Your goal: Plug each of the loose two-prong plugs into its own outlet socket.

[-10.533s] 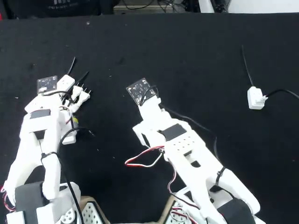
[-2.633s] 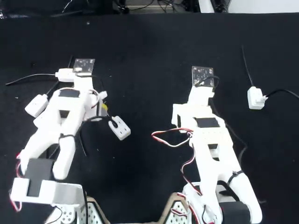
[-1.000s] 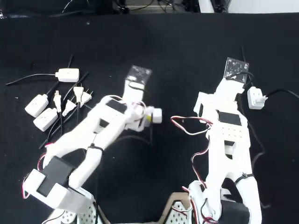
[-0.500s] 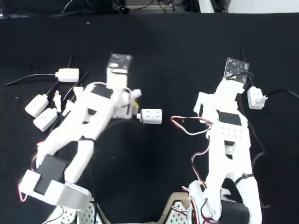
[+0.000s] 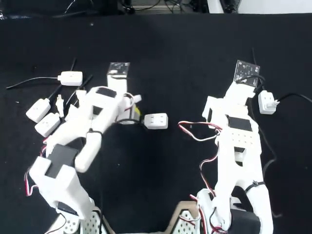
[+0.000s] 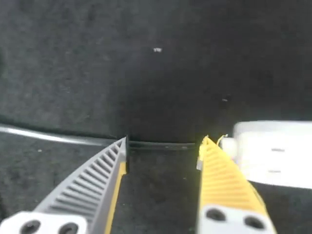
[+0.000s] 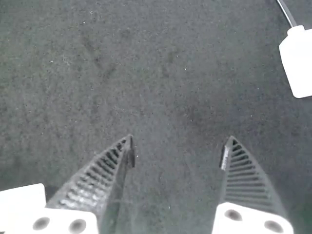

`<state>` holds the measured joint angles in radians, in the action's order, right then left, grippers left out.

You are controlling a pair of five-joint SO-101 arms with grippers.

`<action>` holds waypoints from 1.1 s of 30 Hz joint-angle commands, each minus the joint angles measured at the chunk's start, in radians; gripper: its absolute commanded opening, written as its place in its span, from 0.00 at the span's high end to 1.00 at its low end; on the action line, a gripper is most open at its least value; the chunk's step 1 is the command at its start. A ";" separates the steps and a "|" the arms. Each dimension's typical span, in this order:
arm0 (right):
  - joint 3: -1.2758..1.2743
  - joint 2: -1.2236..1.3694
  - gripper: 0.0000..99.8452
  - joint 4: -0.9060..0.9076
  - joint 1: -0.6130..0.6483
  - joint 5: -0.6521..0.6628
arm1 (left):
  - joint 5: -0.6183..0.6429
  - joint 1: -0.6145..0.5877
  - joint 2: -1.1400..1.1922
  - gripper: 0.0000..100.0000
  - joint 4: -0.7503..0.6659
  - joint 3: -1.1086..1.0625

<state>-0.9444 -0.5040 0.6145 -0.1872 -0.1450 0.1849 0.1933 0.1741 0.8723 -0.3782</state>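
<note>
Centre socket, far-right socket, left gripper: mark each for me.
centre socket (image 5: 156, 120), high view, top face of the white block.
far-right socket (image 5: 265, 102), high view, middle of the white body.
left gripper (image 6: 163, 145), left wrist view, midway between the open fingertips.

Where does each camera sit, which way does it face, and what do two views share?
High view: fixed above, looking down over the black table; shows the left arm and right arm.
Left wrist view: on the left arm's wrist, facing the table past its own open jaws, a white socket block beside the yellow one.
Right wrist view: on the right arm's wrist, facing the table past its open jaws.
Shared: the socket block also lies mid-table in the high view.
</note>
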 commanded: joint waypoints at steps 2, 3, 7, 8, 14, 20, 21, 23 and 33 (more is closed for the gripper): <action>0.010 -0.027 0.73 0.003 0.017 -0.006 | 0.012 -0.107 0.048 0.77 0.100 0.079; 0.010 -0.027 0.73 0.003 0.018 -0.006 | 0.011 -0.122 0.044 0.77 0.126 0.091; 0.010 -0.027 0.73 0.003 0.018 -0.006 | -0.002 -0.182 0.021 0.77 0.201 0.159; 0.010 -0.027 0.73 0.003 0.018 -0.006 | -0.020 -0.194 0.014 0.77 0.216 0.176; 0.010 -0.027 0.73 0.003 0.018 -0.006 | -0.118 -0.277 -0.066 0.77 0.358 0.303; 0.010 -0.027 0.73 0.003 0.018 -0.006 | -0.275 -0.410 -0.077 0.77 0.437 0.360; 0.010 -0.027 0.73 0.003 0.018 -0.006 | -0.290 -0.429 -0.064 0.77 0.436 0.357; 0.010 -0.027 0.73 0.003 0.018 -0.006 | -0.299 -0.455 -0.026 0.77 0.436 0.360; 0.010 -0.027 0.73 0.003 0.018 -0.006 | -0.298 -0.449 0.121 0.77 0.404 0.337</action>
<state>-0.9444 -0.5040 0.6145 -0.1872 -0.1450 -0.1082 -0.2578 0.2938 1.2866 -0.0652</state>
